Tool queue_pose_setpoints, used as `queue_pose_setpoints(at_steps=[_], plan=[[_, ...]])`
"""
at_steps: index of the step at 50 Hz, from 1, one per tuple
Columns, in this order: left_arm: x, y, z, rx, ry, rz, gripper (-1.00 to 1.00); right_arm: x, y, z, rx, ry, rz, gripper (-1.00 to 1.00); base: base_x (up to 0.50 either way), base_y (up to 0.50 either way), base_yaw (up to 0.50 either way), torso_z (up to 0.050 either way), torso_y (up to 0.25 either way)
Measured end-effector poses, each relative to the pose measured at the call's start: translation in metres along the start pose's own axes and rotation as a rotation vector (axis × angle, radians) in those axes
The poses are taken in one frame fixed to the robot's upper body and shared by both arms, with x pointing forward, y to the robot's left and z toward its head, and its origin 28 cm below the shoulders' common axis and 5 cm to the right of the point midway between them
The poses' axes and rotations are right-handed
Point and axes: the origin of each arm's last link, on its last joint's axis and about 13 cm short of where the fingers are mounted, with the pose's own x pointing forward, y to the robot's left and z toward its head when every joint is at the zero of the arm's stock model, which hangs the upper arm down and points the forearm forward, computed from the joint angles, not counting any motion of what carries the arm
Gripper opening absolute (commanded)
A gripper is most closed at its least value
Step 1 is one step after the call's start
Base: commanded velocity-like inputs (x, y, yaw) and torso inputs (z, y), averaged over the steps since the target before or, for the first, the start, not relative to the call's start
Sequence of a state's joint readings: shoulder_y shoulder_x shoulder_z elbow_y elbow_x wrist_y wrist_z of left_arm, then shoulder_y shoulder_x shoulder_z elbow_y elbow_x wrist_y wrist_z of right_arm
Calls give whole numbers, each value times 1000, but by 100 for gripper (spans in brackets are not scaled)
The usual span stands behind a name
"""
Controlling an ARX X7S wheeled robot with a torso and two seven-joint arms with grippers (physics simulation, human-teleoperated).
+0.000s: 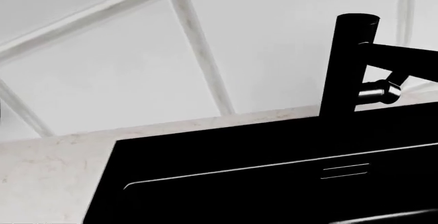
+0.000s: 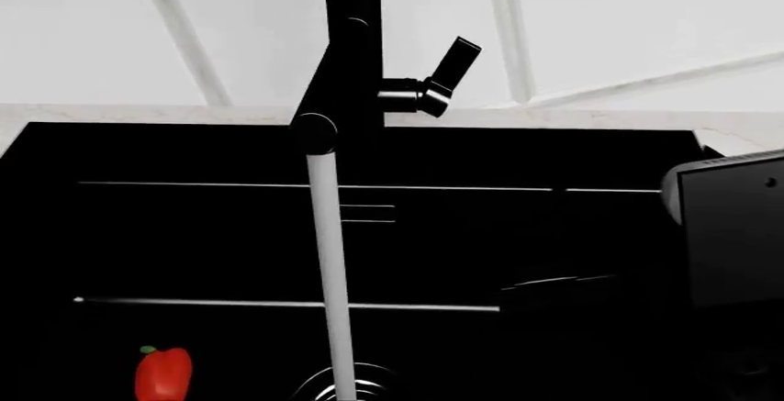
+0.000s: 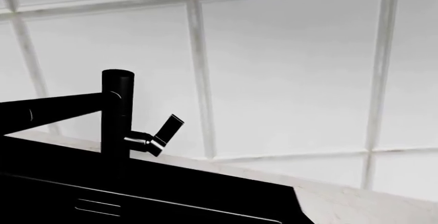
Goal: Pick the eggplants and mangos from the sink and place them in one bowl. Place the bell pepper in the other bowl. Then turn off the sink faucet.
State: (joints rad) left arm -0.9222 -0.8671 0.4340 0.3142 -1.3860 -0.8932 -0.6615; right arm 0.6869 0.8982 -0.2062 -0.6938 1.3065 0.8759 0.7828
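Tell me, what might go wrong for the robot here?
The water stream is running from the sink faucet, so anything reached for may be wet and could slip. The bell pepper sits deep in the black sink at the picture's edge, easy to misjudge. The right gripper is only dimly visible for aiming.

Only one arm of the robot shows: a dark, boxy part of the right arm [image 2: 733, 227] at the right edge of the head view, its dark gripper faintly visible to the left, over the sink. Neither wrist view shows any fingers, and the left arm appears in no view.
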Motion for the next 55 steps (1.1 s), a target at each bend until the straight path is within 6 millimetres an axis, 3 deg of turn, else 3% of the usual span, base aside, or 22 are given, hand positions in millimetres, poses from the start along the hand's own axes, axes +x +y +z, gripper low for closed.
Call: queue_pose_setpoints(at_steps=[11, 30, 55], plan=[[11, -13, -9, 22, 82, -40, 100, -2, 0, -2, 16, 10, -12, 100, 0, 0, 0, 0, 0], [64, -40, -49, 61, 342, -72, 100, -6, 4, -15, 36, 28, 3, 100, 0, 0, 0, 0, 0], [88, -50, -87, 117, 461, -4, 100, -8, 7, -25, 59, 37, 17, 100, 0, 0, 0, 0, -20]])
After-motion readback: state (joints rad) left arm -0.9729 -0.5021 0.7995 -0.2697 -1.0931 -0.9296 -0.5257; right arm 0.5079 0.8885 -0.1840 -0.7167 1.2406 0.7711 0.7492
